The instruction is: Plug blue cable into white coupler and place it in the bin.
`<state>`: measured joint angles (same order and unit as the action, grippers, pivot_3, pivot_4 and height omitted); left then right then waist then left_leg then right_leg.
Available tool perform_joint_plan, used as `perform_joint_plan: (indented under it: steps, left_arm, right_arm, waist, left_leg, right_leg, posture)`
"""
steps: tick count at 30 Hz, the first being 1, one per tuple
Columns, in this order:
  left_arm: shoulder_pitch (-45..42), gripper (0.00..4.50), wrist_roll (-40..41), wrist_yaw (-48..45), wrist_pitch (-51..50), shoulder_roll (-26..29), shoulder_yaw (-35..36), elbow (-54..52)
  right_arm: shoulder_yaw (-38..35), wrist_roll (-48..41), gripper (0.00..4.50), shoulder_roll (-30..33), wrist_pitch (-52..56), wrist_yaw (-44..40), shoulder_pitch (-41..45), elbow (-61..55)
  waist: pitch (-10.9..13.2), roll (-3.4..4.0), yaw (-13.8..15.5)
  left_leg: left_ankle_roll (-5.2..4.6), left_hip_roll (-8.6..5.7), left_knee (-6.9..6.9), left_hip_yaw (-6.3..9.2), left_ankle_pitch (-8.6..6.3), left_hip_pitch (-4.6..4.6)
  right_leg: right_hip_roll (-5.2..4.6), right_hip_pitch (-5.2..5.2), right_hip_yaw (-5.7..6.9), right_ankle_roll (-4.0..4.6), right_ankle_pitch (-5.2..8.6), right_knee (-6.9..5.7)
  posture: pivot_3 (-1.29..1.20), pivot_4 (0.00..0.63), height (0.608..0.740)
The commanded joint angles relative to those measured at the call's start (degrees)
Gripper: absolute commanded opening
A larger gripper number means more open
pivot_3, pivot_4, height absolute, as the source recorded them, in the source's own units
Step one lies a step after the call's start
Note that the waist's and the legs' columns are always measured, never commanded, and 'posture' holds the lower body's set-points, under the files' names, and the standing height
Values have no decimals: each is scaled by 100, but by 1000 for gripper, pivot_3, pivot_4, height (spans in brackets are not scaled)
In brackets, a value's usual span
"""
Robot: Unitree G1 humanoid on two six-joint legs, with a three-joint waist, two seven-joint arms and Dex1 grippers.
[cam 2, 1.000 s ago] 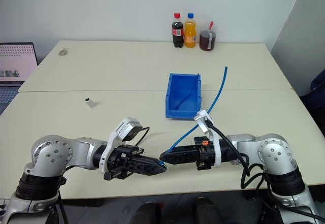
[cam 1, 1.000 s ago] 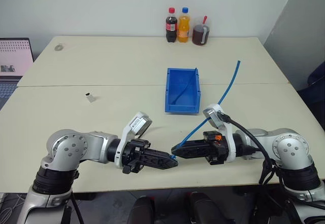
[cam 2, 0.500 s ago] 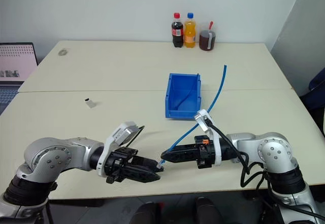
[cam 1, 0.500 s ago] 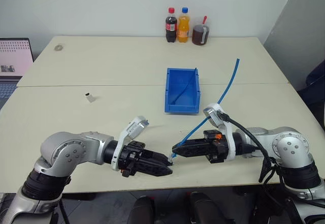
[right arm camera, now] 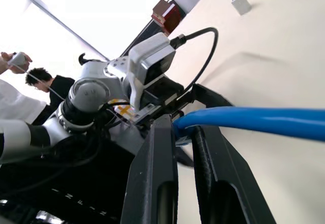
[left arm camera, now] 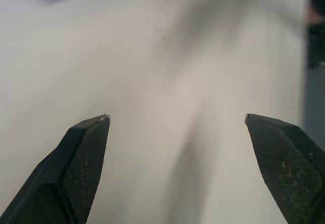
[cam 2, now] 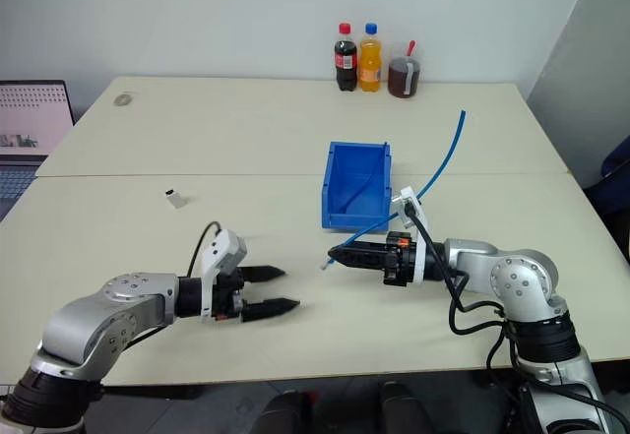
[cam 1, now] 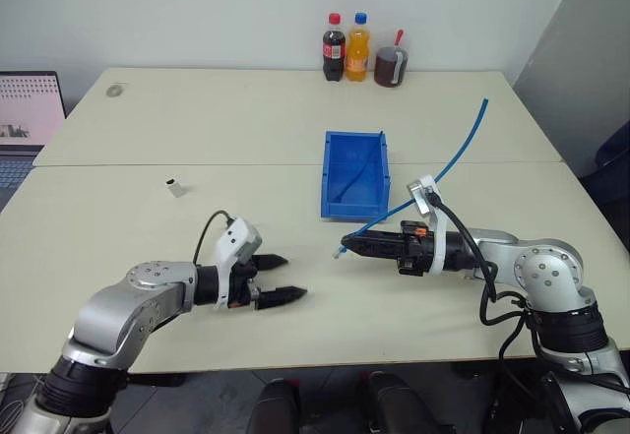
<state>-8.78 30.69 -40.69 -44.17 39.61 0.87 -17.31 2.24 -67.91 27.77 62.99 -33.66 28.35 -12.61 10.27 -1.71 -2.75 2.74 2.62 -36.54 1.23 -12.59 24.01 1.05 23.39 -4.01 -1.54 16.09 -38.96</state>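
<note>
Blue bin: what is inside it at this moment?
A thin dark strand leans along the inside of the bin; what it is cannot be told. The near wall hides part of the floor.

1. The table (cam 1: pixel 246 129) has a smooth, matt cream top.
2. The bin (cam 1: pixel 353 173) is glossy blue plastic.
3. The blue cable (cam 1: pixel 448 163) wears a smooth, slightly shiny plastic jacket.
4. The left gripper (cam 1: pixel 279 279) has matt black fingers (left arm camera: pixel 84 158) with finely textured pads.
5. The white coupler (cam 1: pixel 174 188) looks like plain white plastic.

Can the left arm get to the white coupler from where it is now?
Probably yes. The left gripper is open and empty, and the white coupler stands alone on bare table to its far left, with nothing between them.
</note>
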Motion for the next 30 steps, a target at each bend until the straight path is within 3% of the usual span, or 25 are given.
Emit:
perform_joint_plan:
  steps: [1,5,9,18,30]
  left_arm:
    - [22,4468,-956,2215,338,-876,742,170]
    - [-321,4468,-1905,4072,778,-1841,1075,833]
    - [-927,4468,-2360,5030,1422,-2266,1376,1853]
    - [-2380,4468,-2515,5332,3005,-2178,1635,4462]
    - [-3376,4468,-2400,4896,4082,-1903,1743,6410]
  right_arm:
    - [-154,208,144,-151,-227,-2,96,-27]
    - [-170,409,144,-310,-289,-48,195,131]
    - [-172,580,144,-389,-288,-136,395,299]
    - [-268,807,144,-433,-220,-108,600,366]
    - [-555,696,144,-341,39,134,418,45]
  waist:
    - [-1,-1,8]
    - [-2,-3,63]
    - [-5,-7,103]
    - [-8,-12,102]
    - [-8,-13,104]
  left_leg:
    - [0,0,0,1,0,1]
    - [0,-8,-11,0,0,1]
    - [0,-19,-32,-3,0,3]
    - [0,-60,-33,-1,0,16]
    - [0,-82,-33,13,0,25]
  right_leg:
    - [-2,0,-1,-1,0,2]
    - [-8,-5,3,-11,-7,-3]
    - [-6,-11,6,-31,-20,-4]
    - [-20,-10,5,-10,-39,3]
    - [-36,-8,23,-15,-45,-1]
  posture:
    - [0,150,740]
    - [0,150,740]
    - [0,150,740]
    - [0,150,740]
    - [0,150,740]
